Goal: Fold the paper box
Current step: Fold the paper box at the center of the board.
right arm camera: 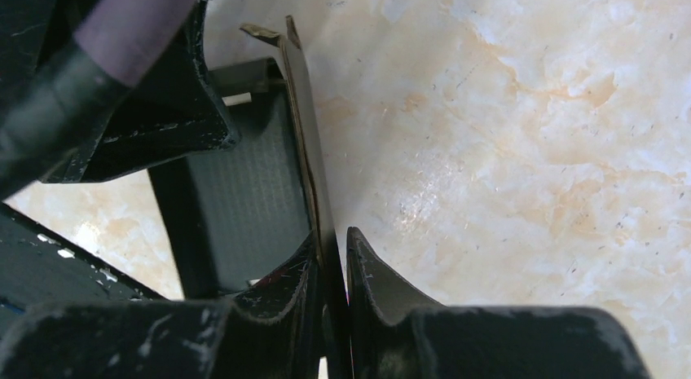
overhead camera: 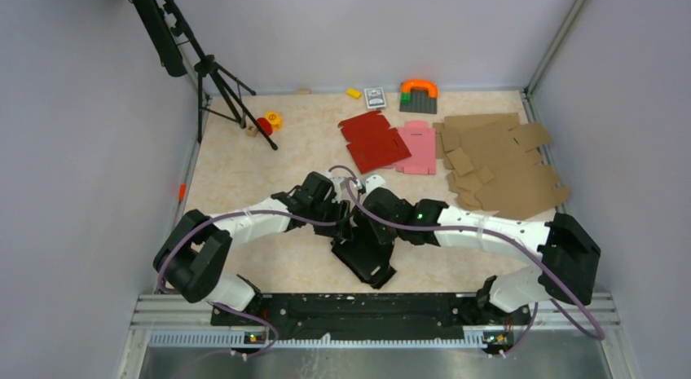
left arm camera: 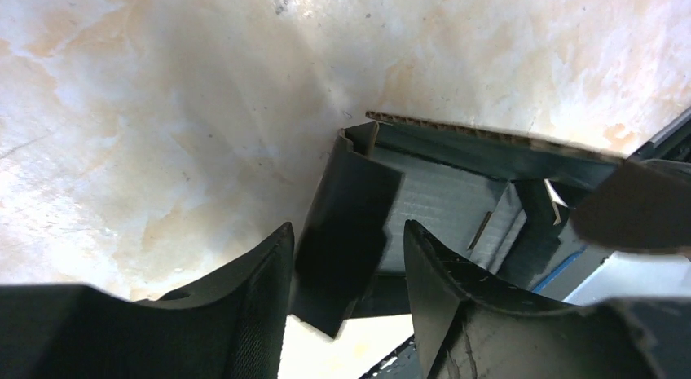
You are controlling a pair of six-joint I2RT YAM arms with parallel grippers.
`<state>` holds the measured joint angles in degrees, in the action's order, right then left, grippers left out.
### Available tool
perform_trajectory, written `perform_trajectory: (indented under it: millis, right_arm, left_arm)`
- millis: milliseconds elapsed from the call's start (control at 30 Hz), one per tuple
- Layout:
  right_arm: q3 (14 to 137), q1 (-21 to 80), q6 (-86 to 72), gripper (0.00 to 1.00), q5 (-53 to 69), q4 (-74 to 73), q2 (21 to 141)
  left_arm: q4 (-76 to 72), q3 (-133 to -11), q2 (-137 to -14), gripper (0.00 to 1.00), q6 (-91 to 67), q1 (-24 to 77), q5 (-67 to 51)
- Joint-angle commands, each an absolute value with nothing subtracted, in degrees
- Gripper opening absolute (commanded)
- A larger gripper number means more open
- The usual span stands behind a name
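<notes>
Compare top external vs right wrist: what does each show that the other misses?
Top external only: red blank, pink blank, brown cardboard pile, tripod. Right wrist only: close-up of the right gripper, jaws pinched on a thin wall of the paper box, seen edge-on. Both: the black box and the marbled table.

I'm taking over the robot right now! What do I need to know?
Pincers: the left pincer is open, straddling a raised black flap, with no firm grip seen. The right pincer is shut on an upright wall of the paper box.
Where: the paper box lies on the table between both arms.
Done: it is partly folded, with at least one wall standing.
Left: fold the remaining flaps and tuck them in.
</notes>
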<state>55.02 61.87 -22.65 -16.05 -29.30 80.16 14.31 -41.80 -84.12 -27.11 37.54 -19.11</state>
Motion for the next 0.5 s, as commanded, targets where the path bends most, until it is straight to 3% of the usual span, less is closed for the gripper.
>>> perform_trajectory:
  millis: [0, 467]
  right_arm:
    - [53.94, 62.71, -23.39, 0.15, -17.16, -25.84, 77.85]
    - [51.51, 62.84, -24.73, 0.14, -17.04, -24.20, 75.62]
  left_arm:
    - [14.21, -42.49, -83.76, 0.54, -26.42, 37.73, -22.34]
    - [14.64, -42.43, -83.39, 0.40, -26.75, 36.91, -21.58]
